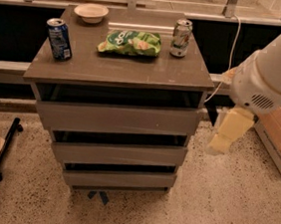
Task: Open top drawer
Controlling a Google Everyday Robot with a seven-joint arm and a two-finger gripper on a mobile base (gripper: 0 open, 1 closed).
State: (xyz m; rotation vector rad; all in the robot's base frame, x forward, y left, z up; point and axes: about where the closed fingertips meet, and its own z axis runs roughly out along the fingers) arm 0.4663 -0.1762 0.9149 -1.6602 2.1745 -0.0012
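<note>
Jaws' state cannot be told: the gripper [221, 141] hangs at 3 o'clock of the top drawer [117, 119], clear of it. The drawer sits directly under the counter [120, 71], its handleless front likely requiring a grip on the upper edge.
</note>
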